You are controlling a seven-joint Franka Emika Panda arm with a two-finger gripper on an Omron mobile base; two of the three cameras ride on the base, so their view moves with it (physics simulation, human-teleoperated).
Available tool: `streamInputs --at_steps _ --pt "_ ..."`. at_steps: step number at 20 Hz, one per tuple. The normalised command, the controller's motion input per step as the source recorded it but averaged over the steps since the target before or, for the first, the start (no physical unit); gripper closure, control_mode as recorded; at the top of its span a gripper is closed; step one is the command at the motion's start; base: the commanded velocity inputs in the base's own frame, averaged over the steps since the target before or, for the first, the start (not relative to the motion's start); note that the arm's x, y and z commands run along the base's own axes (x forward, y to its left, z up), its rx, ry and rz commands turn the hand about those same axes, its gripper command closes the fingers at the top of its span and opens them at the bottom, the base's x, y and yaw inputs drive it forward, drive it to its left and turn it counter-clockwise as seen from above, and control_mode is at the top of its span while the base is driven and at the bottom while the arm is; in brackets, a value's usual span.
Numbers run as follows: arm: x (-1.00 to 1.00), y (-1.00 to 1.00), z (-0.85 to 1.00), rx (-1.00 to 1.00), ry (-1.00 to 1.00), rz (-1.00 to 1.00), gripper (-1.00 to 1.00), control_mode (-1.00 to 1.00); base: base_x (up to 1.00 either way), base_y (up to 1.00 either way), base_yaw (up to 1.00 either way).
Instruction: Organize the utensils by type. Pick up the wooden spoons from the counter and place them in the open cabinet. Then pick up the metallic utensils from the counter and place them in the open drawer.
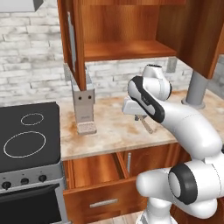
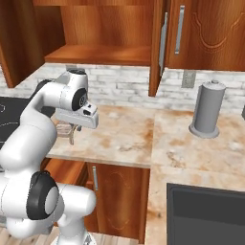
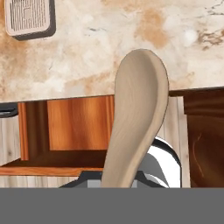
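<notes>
The gripper (image 1: 141,119), closed on the wooden spoon (image 3: 139,118), sits at frame centre, below the open cabinet (image 1: 127,50) at the top.

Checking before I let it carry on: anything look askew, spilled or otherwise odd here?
Nothing stands out. The gripper holds a wooden spoon above the counter, the drawer and cabinet stand open as intended, and nothing looks spilled or damaged.
</notes>
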Motion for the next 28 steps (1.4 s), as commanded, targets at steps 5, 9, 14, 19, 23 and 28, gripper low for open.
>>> streamInputs --at_steps 5,9,14,19,23,28 --pt "0.0 0.0 0.0 0.0 0.0 0.0 1.0 1.0 0.32 -0.05 0.0" --pt "0.0 0.0 0.0 0.0 0.0 0.0 1.0 1.0 0.32 -0.05 0.0" --pt "0.0 0.0 0.0 0.0 0.0 0.0 1.0 1.0 0.32 -0.05 0.0" --pt "0.0 0.0 0.0 0.0 0.0 0.0 1.0 1.0 0.29 -0.04 0.0" --pt "0.0 0.0 0.0 0.0 0.0 0.0 1.0 1.0 0.28 -0.04 0.0" --pt "0.0 0.0 0.0 0.0 0.0 0.0 1.0 1.0 0.31 -0.03 0.0"
